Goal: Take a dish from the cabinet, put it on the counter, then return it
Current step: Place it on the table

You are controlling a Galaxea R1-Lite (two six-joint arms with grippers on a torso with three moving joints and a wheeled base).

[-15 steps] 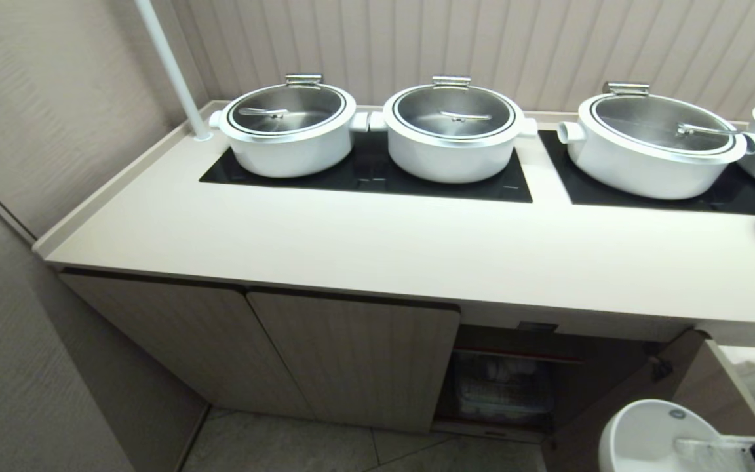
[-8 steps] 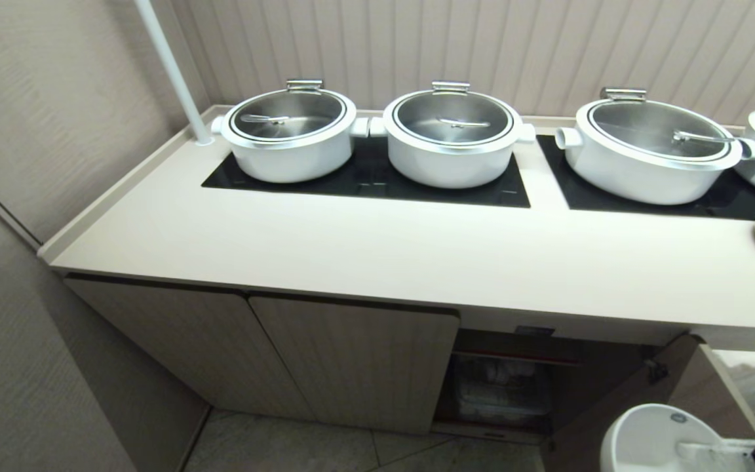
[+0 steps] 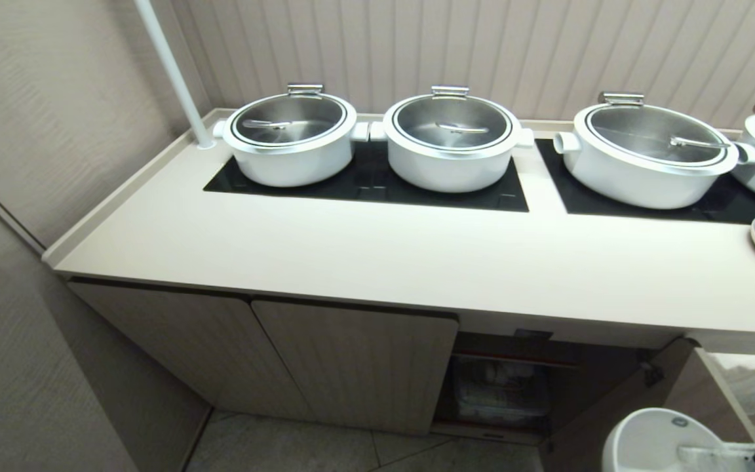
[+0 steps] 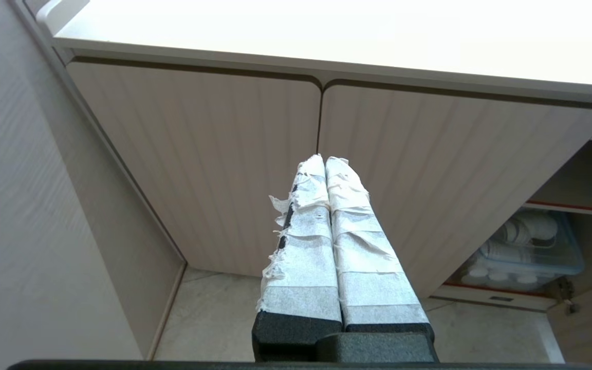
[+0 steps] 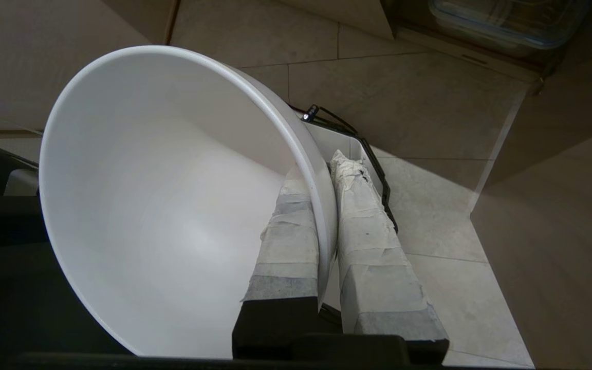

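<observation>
Right gripper (image 5: 324, 177) clamped on the bowl (image 5: 172, 205) rim, one finger inside, one outside, floor below it, left gripper (image 4: 325, 162) pressed together facing cabinet (image 4: 255, 169) doors.

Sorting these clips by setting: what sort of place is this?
Probably a buffet or catering kitchen: a row of lidded white pots on black hob panels set into a counter, above a cabinet.
</observation>
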